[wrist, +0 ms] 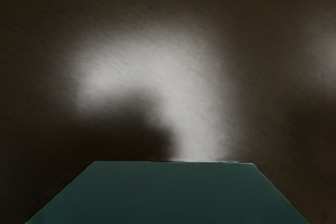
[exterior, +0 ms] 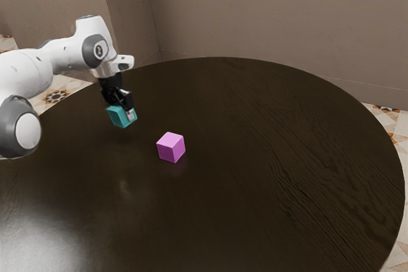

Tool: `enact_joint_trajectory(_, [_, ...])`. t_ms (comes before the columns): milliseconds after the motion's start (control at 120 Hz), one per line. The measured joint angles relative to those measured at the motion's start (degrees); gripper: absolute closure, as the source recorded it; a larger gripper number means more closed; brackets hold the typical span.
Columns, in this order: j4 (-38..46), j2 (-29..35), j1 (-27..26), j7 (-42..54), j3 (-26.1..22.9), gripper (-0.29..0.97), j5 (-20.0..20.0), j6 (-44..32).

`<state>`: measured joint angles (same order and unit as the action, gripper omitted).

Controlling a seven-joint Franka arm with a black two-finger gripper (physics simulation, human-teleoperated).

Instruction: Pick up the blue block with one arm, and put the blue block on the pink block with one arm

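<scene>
Two blocks in play, and one of them is in the grip! The black gripper [exterior: 122, 111] is clamped on the blue block [exterior: 116, 118], a finger pressed against either side, at the end of the white arm [exterior: 57, 55] that reaches in from the exterior view's left. The cube looks teal in this light and sits slightly tilted between the fingers. It seems to hang just above the dark round table [exterior: 287, 157], though the gap beneath it is hard to judge from this side.

Over to the pink block [exterior: 171, 147]: it rests flat on the wood, alone, nothing on top of it. It sits near the held cube, a little toward the exterior view's right and closer to the camera, and the two do not touch.

From the wrist view, the blue block [wrist: 168, 192] looms directly under the hand (a broad dark teal face), and beyond it the table [wrist: 262, 51] shows a pale glare patch cut by a dark shadow.
</scene>
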<state>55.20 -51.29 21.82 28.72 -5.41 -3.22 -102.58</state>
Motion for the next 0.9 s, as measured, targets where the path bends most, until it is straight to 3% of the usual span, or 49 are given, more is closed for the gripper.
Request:
enact_joint_trajectory(183, [4.42, 4.2, -1.48, -2.54, -3.16, 0.28, 2.4, 1.89])
enact_joint_trajectory(900, [5.68, 4.36, -9.55, -16.27, -3.27, 0.28, 2.07, 2.77])
